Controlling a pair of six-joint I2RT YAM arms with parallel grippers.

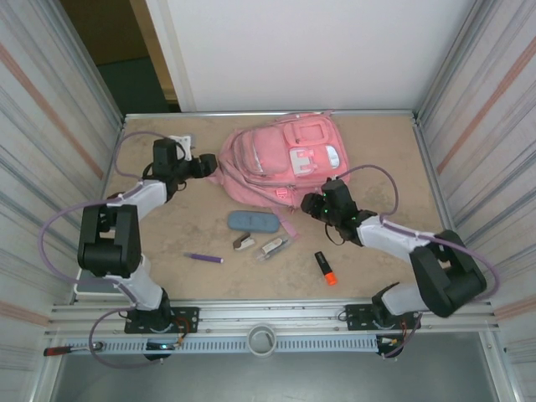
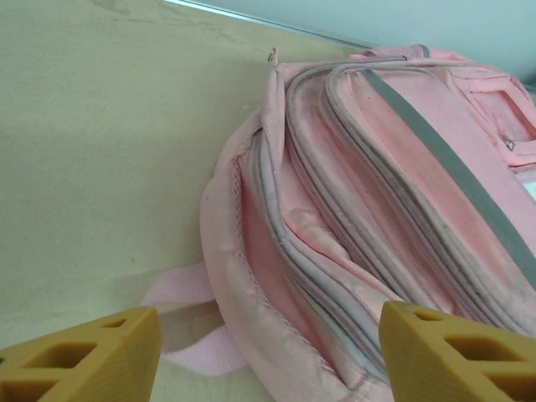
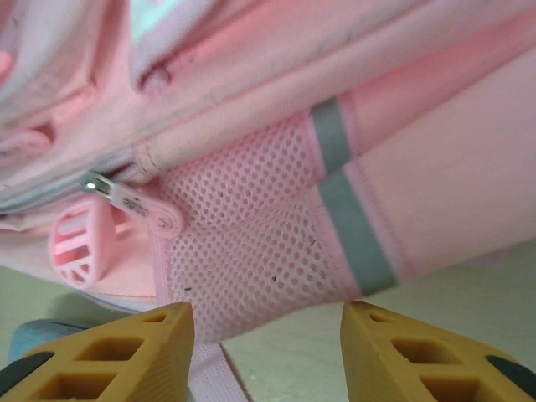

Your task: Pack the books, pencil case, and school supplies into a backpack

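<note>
The pink backpack (image 1: 280,163) lies flat in the upper middle of the top view. Its zips look closed, so opening it appears to be the step in hand. That would explain why both arms flank it. The left hand (image 1: 205,166) is at the bag's left edge, fingers (image 2: 92,356) spread wide with nothing between them. The right hand (image 1: 311,203) sits at the bag's lower right edge, also spread and gripping nothing. It faces the mesh side pocket (image 3: 251,251) and a zip pull (image 3: 126,201) to the left of its fingers.

The loose items wait on the bench (image 1: 167,243) below the bag: pencil case (image 1: 252,221), purple pen (image 1: 204,258), stapler-like piece (image 1: 244,243), clip-like piece (image 1: 274,246) and highlighter (image 1: 325,268).

Whether the books already lie inside cannot be told. The wrist views cut the bag off, and which zip serves the main compartment is hard to judge.
</note>
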